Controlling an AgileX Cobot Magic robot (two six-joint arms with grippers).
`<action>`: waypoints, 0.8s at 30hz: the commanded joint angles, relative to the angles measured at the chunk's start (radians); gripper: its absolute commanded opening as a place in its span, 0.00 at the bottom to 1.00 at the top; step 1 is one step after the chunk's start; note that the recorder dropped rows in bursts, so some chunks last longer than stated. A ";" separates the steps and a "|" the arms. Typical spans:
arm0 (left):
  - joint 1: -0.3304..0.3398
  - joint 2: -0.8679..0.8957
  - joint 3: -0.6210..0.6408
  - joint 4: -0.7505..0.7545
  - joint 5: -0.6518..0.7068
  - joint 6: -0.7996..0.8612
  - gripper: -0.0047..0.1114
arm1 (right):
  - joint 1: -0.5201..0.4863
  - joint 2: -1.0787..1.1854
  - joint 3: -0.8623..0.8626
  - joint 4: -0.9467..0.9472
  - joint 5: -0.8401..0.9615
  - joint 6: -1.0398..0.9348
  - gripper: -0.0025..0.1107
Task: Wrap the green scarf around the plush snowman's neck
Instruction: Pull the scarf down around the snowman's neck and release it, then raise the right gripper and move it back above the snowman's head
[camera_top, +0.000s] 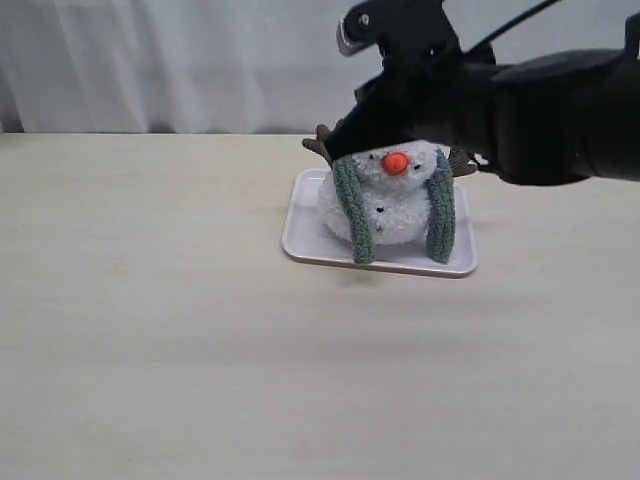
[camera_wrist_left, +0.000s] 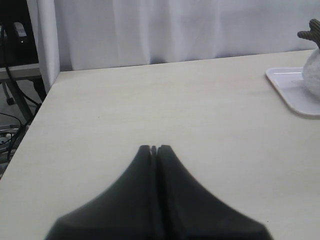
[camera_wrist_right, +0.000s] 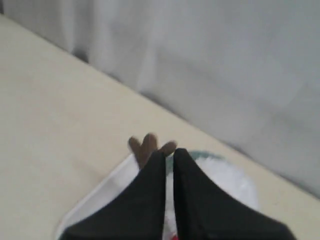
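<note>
Your right gripper (camera_wrist_right: 169, 154) hangs over the head of the plush snowman (camera_top: 395, 205), its black arm reaching in from the right of the exterior view and covering the top of the head. The wrist camera shows its two fingers pressed all but together, only a thin slit between them. The snowman sits on a white tray (camera_top: 300, 235) towards the far side of the pale wooden table (camera_top: 150, 330), facing the exterior camera with its orange nose (camera_top: 395, 162) just under the arm. The green scarf (camera_top: 352, 205) lies around its neck; both ends hang down the front of the body, one on each side of the nose, and reach the tray. The part of the scarf behind the neck is hidden by your arm, so you cannot tell how it sits there. One brown twig arm (camera_top: 318, 145) sticks out just beyond the right fingertips, and in the right wrist view the white plush lies directly beneath them, with a sliver of green at its edge. Your left gripper (camera_wrist_left: 154, 148) is closed, tips touching, over bare table well apart from the tray, which shows only at the far edge of its camera's view. A white curtain (camera_top: 150, 60) backs the scene.
</note>
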 joint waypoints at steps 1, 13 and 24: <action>0.004 -0.002 0.002 -0.003 -0.011 -0.005 0.04 | 0.065 0.027 -0.140 0.027 -0.385 -0.204 0.06; 0.004 -0.002 0.002 -0.003 -0.011 -0.005 0.04 | 0.024 0.140 -0.399 0.216 -0.562 -0.375 0.06; 0.004 -0.002 0.002 -0.003 -0.011 -0.005 0.04 | -0.067 0.141 -0.319 0.067 0.590 0.039 0.06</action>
